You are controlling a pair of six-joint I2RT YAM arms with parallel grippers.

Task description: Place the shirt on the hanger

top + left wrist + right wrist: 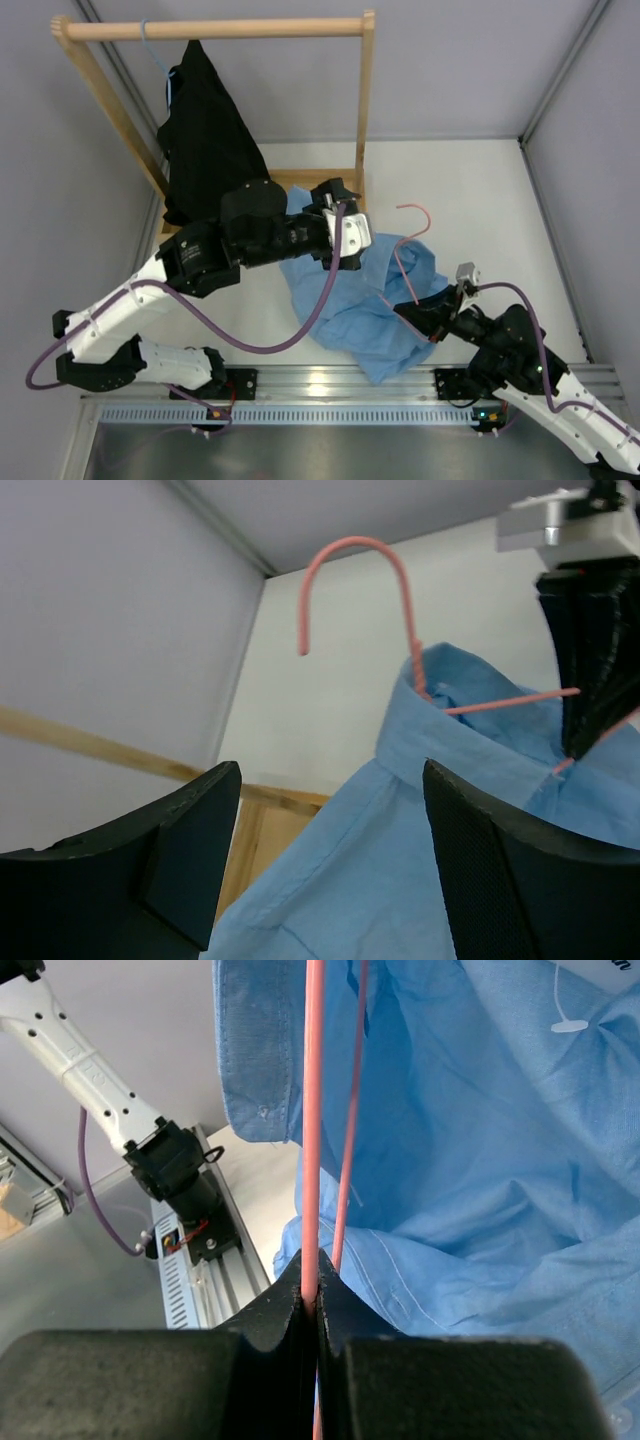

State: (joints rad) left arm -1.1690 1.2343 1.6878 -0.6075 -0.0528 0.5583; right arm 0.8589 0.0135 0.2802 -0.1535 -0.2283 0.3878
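The light blue shirt (pixel 365 300) lies bunched in the middle of the table. The pink hanger (pixel 410 245) is threaded into its collar, with the hook sticking up out of the neck (pixel 345 575). My right gripper (pixel 425 320) is shut on the hanger's wire (pixel 312 1160), which runs up between its closed jaws beside the shirt fabric (pixel 480 1140). My left gripper (pixel 345 225) is open and empty. It hovers at the shirt's far left shoulder, and blue fabric (pixel 340 880) shows between its fingers (pixel 190 830).
A wooden clothes rail (pixel 215 30) stands at the back left. A black garment (pixel 205 140) hangs on it from a thin blue hanger (pixel 155 55). The aluminium base rail (pixel 330 385) runs along the near edge. Grey walls close in both sides.
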